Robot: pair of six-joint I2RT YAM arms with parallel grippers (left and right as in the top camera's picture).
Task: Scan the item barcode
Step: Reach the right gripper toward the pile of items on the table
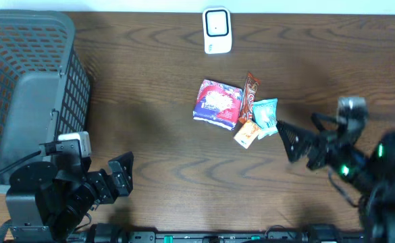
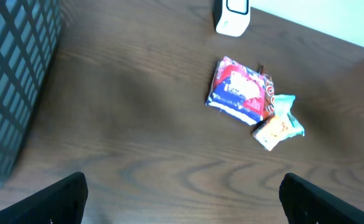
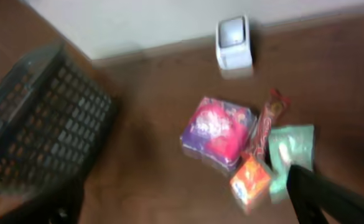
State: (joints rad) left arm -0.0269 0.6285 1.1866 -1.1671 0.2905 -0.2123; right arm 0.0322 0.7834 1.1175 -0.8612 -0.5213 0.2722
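Four snack items lie clustered at mid-table on the brown wood-grain table [image 1: 150, 74], none of them held. The purple-and-red rectangular foil packet [image 1: 217, 102] is the largest and lies flat, slightly skewed to the table edges, on the left of the cluster. The slim red-brown bar wrapper [image 1: 250, 94] touches its right edge; the bar's long axis runs from the far side toward the near side, tilted a little. The teal plastic pouch [image 1: 266, 112] sits just right of the bar, and the small orange packet [image 1: 247, 133] lies at the near end of the cluster, touching the pouch. No barcode is legible in any view. The white upright barcode scanner [image 1: 217, 30] stands at the far edge, well apart from the cluster, with bare table between them. The right gripper [image 1: 289, 142] is near the pouch on its right, not touching it, jaws spread wide and empty. The left gripper [image 1: 121, 174] is at the near left, well apart from the items, jaws likewise spread and empty. The dark grey plastic mesh basket [image 1: 21, 40] occupies the far-left corner, beside the left arm. Count – four packets, one scanner, one basket, two grippers.
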